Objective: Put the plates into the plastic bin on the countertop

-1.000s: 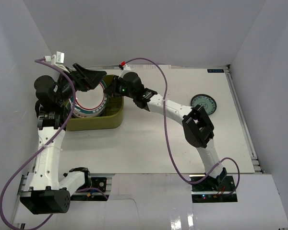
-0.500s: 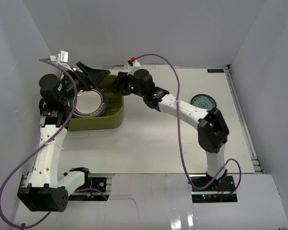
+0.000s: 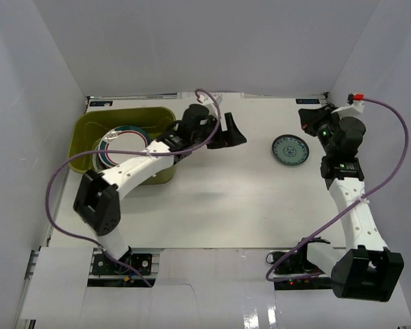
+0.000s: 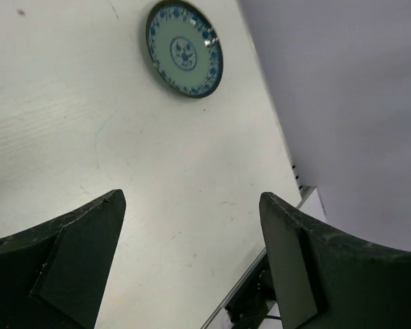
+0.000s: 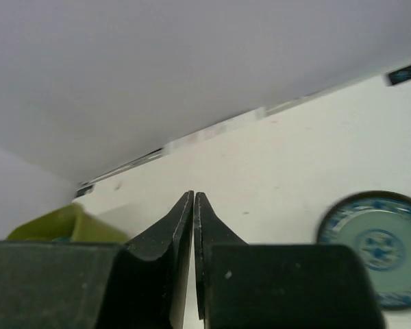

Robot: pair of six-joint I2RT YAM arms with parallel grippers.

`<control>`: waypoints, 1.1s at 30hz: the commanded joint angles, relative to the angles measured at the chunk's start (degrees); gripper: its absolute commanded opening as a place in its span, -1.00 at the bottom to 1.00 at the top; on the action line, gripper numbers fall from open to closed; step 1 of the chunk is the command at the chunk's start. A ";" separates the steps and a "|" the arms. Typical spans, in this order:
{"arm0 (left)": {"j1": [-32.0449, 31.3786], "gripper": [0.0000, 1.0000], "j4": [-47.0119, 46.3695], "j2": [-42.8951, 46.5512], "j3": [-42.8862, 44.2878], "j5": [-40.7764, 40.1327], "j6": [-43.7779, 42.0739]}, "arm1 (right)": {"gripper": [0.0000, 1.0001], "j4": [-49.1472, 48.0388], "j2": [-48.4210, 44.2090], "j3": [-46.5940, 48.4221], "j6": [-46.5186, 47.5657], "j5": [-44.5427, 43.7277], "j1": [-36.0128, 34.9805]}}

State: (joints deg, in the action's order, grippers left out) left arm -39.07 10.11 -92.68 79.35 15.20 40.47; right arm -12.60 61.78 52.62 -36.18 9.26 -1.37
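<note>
The olive-green plastic bin [image 3: 127,114] stands at the far left of the white countertop [image 3: 212,199]. Stacked plates [image 3: 118,145] lie in it, the top one white with a teal-red rim. A small teal plate [image 3: 290,149] lies alone on the countertop at the right; it also shows in the left wrist view [image 4: 184,48] and the right wrist view [image 5: 380,247]. My left gripper [image 3: 233,133] is open and empty, just right of the bin, facing the small plate [image 4: 192,197]. My right gripper [image 3: 307,118] is shut and empty, behind and right of the small plate [image 5: 193,197].
White walls close in the back and both sides. A metal edge [image 3: 346,171] runs along the countertop's right side. The left arm's purple cable [image 3: 61,178] loops over the bin's near left side. The bin's corner [image 5: 61,226] shows in the right wrist view.
The plate held tilted over the bin now lies flat in it. My right arm drew back from the bin to the far right. My left arm swung from the bin's left side across to its right.
</note>
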 commanded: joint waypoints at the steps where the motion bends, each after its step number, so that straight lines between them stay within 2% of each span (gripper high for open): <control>1: -4.78 0.79 0.88 -6.17 6.15 -6.49 -0.74 | -0.82 6.77 -0.44 -2.96 5.24 -2.01 6.53; 3: -7.59 0.78 1.05 -11.71 8.53 -7.20 -0.65 | -0.61 6.63 0.88 -6.63 3.77 -4.41 11.55; 4: -8.38 0.78 1.05 -12.95 10.37 -6.51 -0.48 | -0.32 5.14 3.58 -7.61 3.14 -4.86 13.48; 6: -10.67 0.77 0.97 -14.98 11.52 -6.15 -2.05 | -0.08 4.52 7.55 -8.41 2.61 -4.34 18.05; 8: -12.69 0.78 0.88 -14.72 11.79 -5.63 -4.16 | 0.00 3.99 13.44 -8.85 0.95 0.04 21.83; 9: -13.31 0.81 0.27 -13.15 11.36 -5.01 -6.52 | 0.18 3.03 14.85 -9.46 0.24 0.76 22.37; 12: -15.68 0.96 -0.96 -7.11 6.71 -2.64 -10.48 | 0.31 -0.66 19.07 -11.75 -2.57 4.10 23.78; 16: -18.58 0.96 -3.25 4.07 -4.27 -0.53 -13.84 | 0.34 -6.46 24.87 -13.51 -6.35 10.07 23.43; 20: -19.29 0.96 -4.75 16.02 -18.14 -0.52 -14.01 | 0.22 -8.23 29.18 -13.07 -7.68 9.30 21.76; 26: -19.47 0.96 -3.08 34.90 -28.10 -5.88 -14.28 | 0.03 -10.16 33.31 -13.51 -8.81 5.60 19.65; 29: -19.38 0.96 1.21 42.37 -30.65 -12.90 -13.93 | -0.10 -9.99 36.47 -11.58 -9.17 3.05 18.42; 31: -19.47 0.96 2.63 45.82 -32.24 -18.41 -14.19 | -0.39 -9.99 38.76 -10.17 -9.69 2.35 17.72; 33: -19.38 0.96 4.47 50.12 -32.77 -21.17 -14.19 | -0.84 -11.21 38.86 -11.13 -10.83 2.69 17.10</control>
State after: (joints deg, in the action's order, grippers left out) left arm -58.63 11.20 -47.31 47.37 2.26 27.00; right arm -21.65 99.83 40.91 -45.45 13.69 16.69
